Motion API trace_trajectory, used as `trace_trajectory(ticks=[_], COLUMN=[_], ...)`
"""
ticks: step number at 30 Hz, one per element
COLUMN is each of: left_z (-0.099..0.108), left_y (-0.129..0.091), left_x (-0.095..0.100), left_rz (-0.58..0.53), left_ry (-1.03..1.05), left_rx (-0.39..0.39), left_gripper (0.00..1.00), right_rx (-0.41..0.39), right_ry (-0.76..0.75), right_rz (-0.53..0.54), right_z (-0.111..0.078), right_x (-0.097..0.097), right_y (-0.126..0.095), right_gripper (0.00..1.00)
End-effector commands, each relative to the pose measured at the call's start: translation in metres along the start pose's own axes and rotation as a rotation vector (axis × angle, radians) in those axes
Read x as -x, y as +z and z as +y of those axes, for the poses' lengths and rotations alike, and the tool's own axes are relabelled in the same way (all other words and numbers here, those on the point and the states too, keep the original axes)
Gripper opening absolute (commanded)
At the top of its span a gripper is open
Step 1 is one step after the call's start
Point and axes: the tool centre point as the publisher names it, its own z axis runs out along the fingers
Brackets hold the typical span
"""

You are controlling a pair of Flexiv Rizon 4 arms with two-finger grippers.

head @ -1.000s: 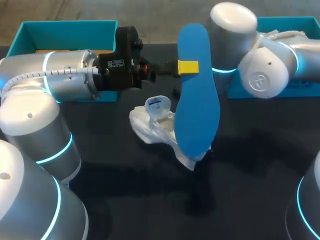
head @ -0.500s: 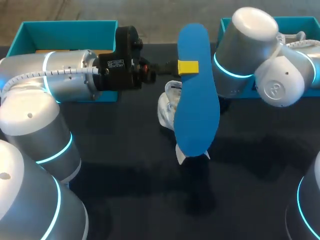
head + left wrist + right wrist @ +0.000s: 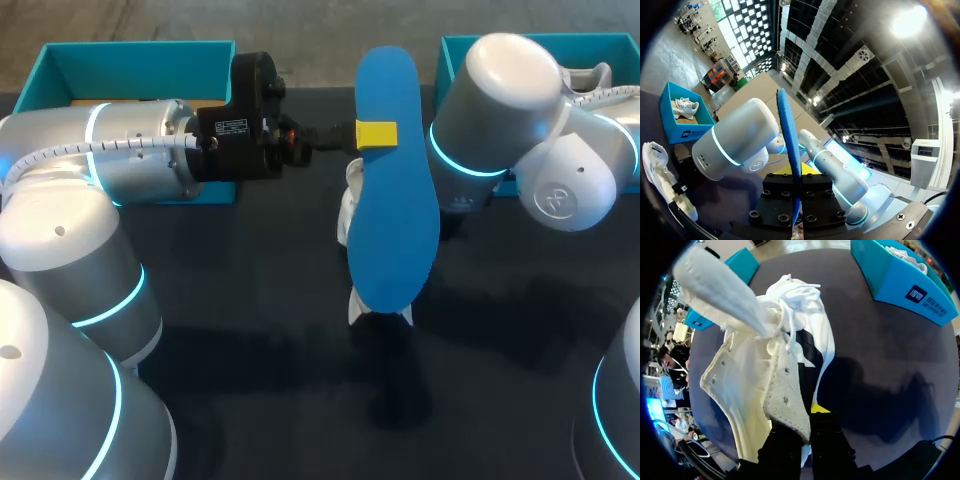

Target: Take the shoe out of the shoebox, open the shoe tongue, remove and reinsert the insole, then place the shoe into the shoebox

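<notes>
Shoe (image 3: 765, 370): it is resting on the table, held by the right gripper (image 3: 801, 432), well below the insole (image 3: 393, 190). In the head view only slivers are showing, at the insole's left edge and under its lower end.
Insole: it is being held roughly flat, high above the table (image 3: 240, 340), with its broad blue face turned toward the head camera.
Left gripper (image 3: 375, 134): it is pinching the insole's upper part from both faces, and a yellow tip is pressing on the near face.
Right gripper: its fingers are clamping the shoe's eyelet edge, with laces (image 3: 792, 297) dangling loose ahead of them.
Step in hand: I judge that the shoe is being positioned for the insole's reinsertion.
Doing it well: I'd be turning the shoe's opening toward the insole's lower end. I'd be feeding that narrow end in first, at a shallow slant along the sole.
Risk: the laces are likely to be snagging the insole's edge, and a thin pinch may be letting the insole twist.
Shoebox (image 3: 612, 42): it is sitting to the insole's right, well apart and beyond the right arm, waiting for the final placement.
</notes>
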Motion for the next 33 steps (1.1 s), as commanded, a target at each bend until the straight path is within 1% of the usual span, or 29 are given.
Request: trace_trajectory(ticks=[1, 8, 10, 12, 14, 16, 21, 29, 30, 31, 32, 33], left_z=[-0.001, -0.001, -0.001, -0.001, -0.001, -0.001, -0.001, -0.001, -0.001, -0.001, -0.001, -0.001], left_y=[0.002, 0.002, 0.002, 0.002, 0.002, 0.002, 0.002, 0.002, 0.002, 0.002, 0.002, 0.002], left_x=[0.001, 0.001, 0.001, 0.001, 0.001, 0.001, 0.001, 0.001, 0.001, 0.001, 0.001, 0.001], left_rz=[0.002, 0.002, 0.002, 0.002, 0.002, 0.002, 0.002, 0.002, 0.002, 0.002, 0.002, 0.002], left_ry=[0.001, 0.001, 0.001, 0.001, 0.001, 0.001, 0.001, 0.001, 0.001, 0.001, 0.001, 0.001], left_rx=[-0.002, -0.002, -0.002, -0.002, -0.002, -0.002, -0.002, -0.002, -0.002, -0.002, -0.002, -0.002], left_gripper=[0.00, 0.00, 0.00, 0.00, 0.00, 0.00, 0.00, 0.00, 0.00, 0.00, 0.00, 0.00], right_rx=[0.004, -0.021, -0.031, -0.040, -0.043, -0.046, -0.057, -0.063, -0.062, -0.060, -0.059, -0.054], right_ry=[-0.004, -0.014, -0.017, -0.023, -0.024, -0.021, -0.008, 0.033, 0.042, 0.045, 0.046, 0.049], right_rz=[0.014, 0.011, 0.024, 0.027, 0.028, 0.030, 0.031, 0.015, 0.021, 0.026, 0.026, 0.028], right_z=[-0.004, -0.004, -0.004, -0.002, -0.003, -0.002, -0.002, -0.004, -0.005, -0.005, -0.004, -0.005], right_x=[-0.003, -0.008, -0.011, -0.009, -0.016, -0.011, -0.010, -0.003, -0.002, -0.002, -0.001, 0.000], right_y=[0.008, 0.022, 0.027, 0.034, 0.035, 0.043, 0.054, 0.059, 0.059, 0.059, 0.057, 0.053], right_gripper=[0.00, 0.00, 0.00, 0.00, 0.00, 0.00, 0.00, 0.00, 0.25, 0.42, 1.00, 1.00])
